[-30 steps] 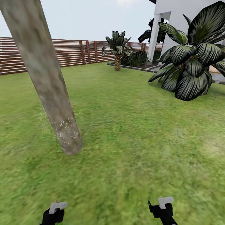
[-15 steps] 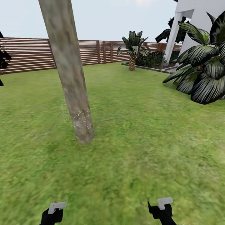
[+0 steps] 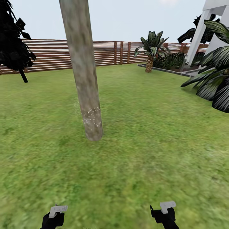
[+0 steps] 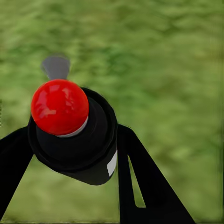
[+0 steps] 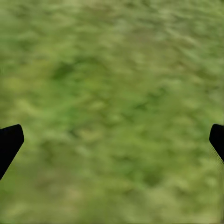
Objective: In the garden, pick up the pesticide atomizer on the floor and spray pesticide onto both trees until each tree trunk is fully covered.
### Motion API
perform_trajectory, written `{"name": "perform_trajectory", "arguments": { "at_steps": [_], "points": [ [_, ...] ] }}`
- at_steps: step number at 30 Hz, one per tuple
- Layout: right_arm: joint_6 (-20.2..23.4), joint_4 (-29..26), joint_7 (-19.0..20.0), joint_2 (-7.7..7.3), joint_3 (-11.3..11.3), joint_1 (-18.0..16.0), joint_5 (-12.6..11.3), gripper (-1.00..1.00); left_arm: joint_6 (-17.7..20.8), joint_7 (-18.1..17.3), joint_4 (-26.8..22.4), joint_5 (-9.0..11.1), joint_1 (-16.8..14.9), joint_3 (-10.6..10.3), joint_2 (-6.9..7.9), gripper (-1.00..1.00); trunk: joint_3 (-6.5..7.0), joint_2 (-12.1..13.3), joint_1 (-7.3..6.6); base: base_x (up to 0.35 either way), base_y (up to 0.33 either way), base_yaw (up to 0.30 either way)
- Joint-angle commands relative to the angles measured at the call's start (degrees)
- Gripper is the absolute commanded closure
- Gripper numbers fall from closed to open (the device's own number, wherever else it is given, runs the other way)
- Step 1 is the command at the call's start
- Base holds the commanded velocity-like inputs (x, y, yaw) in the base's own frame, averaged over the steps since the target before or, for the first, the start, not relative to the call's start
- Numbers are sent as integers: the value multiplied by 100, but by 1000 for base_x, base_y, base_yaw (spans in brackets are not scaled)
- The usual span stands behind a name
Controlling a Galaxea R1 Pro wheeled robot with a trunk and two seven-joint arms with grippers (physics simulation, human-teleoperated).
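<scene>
One tree trunk (image 3: pixel 84 79), mottled grey-tan and slightly leaning, rises from the garden lawn (image 3: pixel 143 127) ahead and a little left in the head view. White specks (image 3: pixel 91 116) dot its lower part. My left gripper (image 4: pixel 73 133) is shut on the pesticide atomizer (image 4: pixel 88 149), a dark bottle with a round red top (image 4: pixel 59 106), held over grass. My right gripper (image 5: pixel 114 137) is open with only grass between its fingers. Both arms' ends, left (image 3: pixel 54 218) and right (image 3: pixel 165 214), sit low at the near edge, well short of the trunk.
A brown slat fence (image 3: pixel 47 54) closes the lawn at the back. A dark conifer (image 3: pixel 14 41) stands far left, a short palm (image 3: pixel 149 60) by a planter bed (image 3: pixel 165 70) at back right. A big-leaved plant (image 3: pixel 213 79) and a white house (image 3: pixel 213 19) are at right.
The whole view has swung left and pulled back: the trunk now sits further right and looks smaller, and the dark conifer has come into view. The arms hold the same pose.
</scene>
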Motion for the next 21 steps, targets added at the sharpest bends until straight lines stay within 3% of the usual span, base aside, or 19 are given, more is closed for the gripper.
{"name": "perform_trajectory", "arguments": {
  "at_steps": [1,18,20,21],
  "points": [
    [-22,-9,46,5,-49,-4,21,-100,-19,-15,6,54,-5,-14,-1,100,-4,-2,-1,0,-215,279],
    [-22,-9,46,5,-48,1,21,-100,-16,-8,3,56,-5,-14,3,100,-4,-2,-1,0,-31,279],
    [-22,-9,46,5,-51,1,20,-100,-11,49,-1,151,-5,-9,5,100,-4,-2,-1,0,0,279],
    [-22,-9,46,5,-51,3,21,-100,-14,74,1,302,-5,-7,7,100,-4,-2,-1,0,0,279]
  ]
}}
